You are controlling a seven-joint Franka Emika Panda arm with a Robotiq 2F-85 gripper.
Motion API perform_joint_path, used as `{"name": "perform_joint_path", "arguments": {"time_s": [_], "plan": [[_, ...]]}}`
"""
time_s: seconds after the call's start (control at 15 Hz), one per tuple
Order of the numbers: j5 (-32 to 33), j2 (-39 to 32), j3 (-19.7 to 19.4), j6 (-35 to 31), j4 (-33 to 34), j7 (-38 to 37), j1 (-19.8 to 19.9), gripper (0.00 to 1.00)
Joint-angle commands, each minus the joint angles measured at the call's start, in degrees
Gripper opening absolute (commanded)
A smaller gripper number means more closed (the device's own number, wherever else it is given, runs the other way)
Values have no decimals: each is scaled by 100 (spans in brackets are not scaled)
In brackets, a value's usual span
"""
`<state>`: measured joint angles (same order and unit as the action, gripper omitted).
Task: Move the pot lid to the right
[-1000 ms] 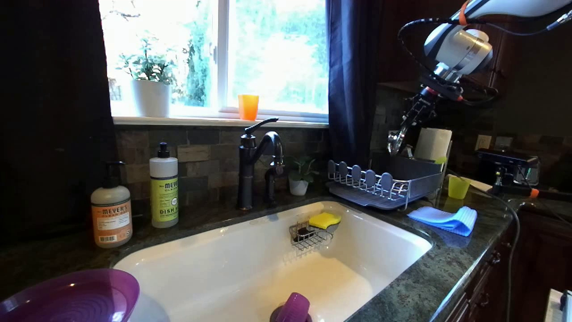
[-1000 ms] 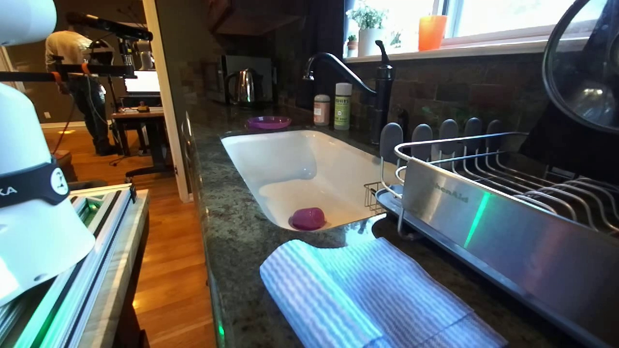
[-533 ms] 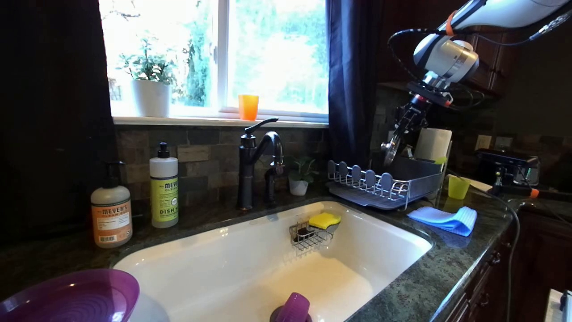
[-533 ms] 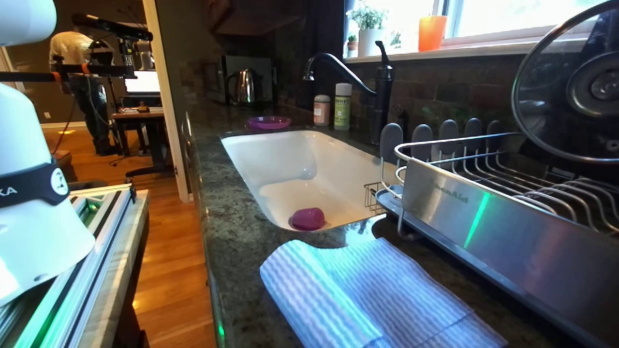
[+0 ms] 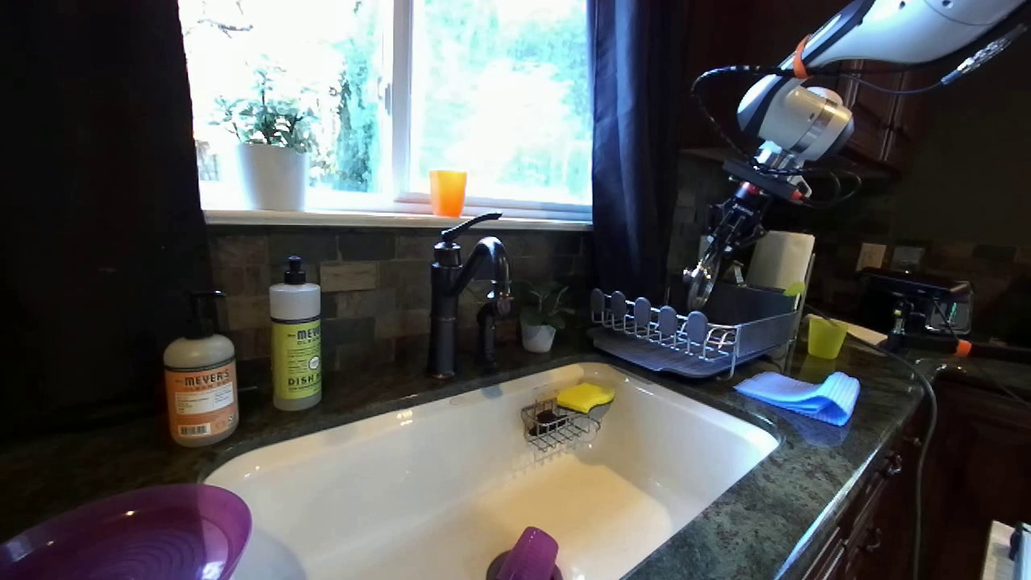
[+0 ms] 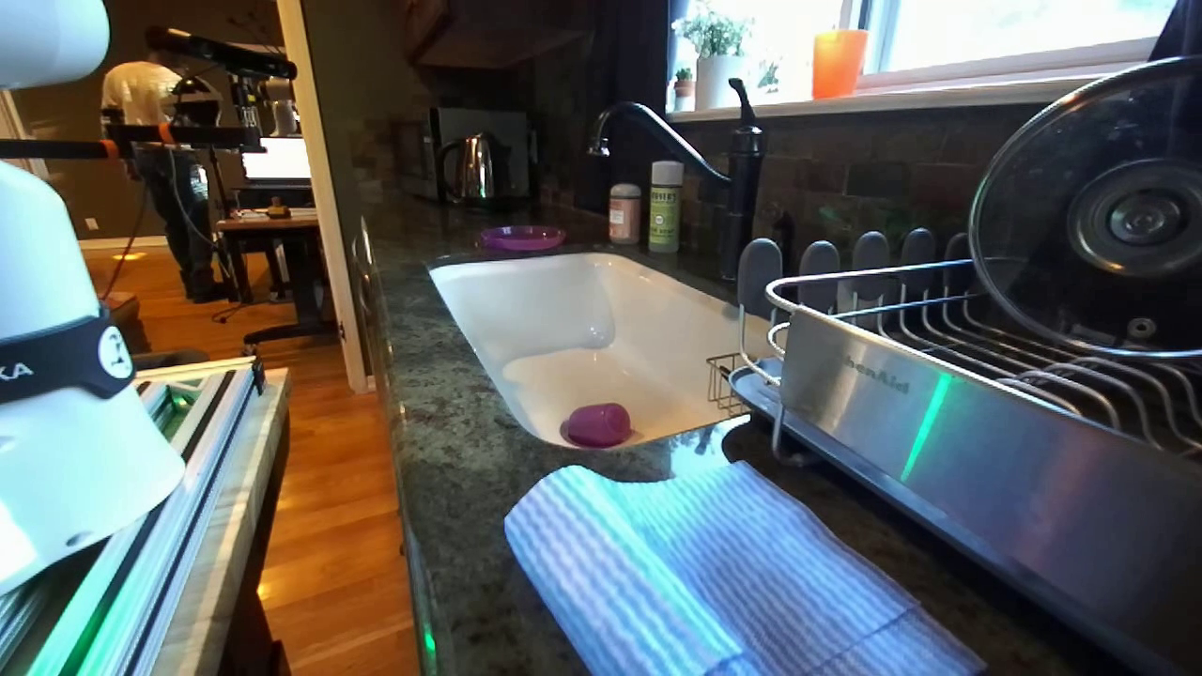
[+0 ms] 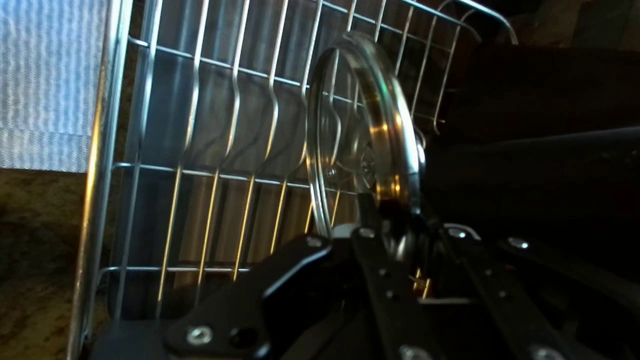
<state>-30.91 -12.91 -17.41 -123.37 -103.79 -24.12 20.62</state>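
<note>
The pot lid is a round clear lid with a shiny metal rim and a central knob. It shows in both exterior views (image 5: 703,282) (image 6: 1033,221) and in the wrist view (image 7: 392,125). My gripper (image 7: 397,212) is shut on the lid's edge and holds it on edge, tilted, over the dish rack (image 7: 102,145). In an exterior view the gripper (image 5: 719,244) is above the lid. The rack also shows in both exterior views (image 5: 765,338) (image 6: 873,385). Whether the lid's lower edge touches the rack's wires I cannot tell.
A blue striped cloth (image 5: 801,396) lies beside the rack on the counter. A light-coloured board (image 5: 781,259) and a green cup (image 5: 826,338) stand near it. The sink (image 5: 451,451) and faucet (image 5: 447,314) are on the rack's other side. A dark curtain (image 5: 636,145) hangs behind.
My arm has moved down and slightly left in an exterior view, with the lid in the gripper. The lid has come lower, close over the rack, and shows more fully. The gripper stays shut.
</note>
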Motion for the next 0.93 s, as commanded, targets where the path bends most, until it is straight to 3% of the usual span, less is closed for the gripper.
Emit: {"name": "perform_joint_path", "arguments": {"time_s": [0.0,0.27,0.87], "plan": [[0,-15,8,20,27,-2,9,5],[48,-180,-19,51,70,-652,-42,5],[37,-267,20,-692,-45,-1443,-164,5]]}}
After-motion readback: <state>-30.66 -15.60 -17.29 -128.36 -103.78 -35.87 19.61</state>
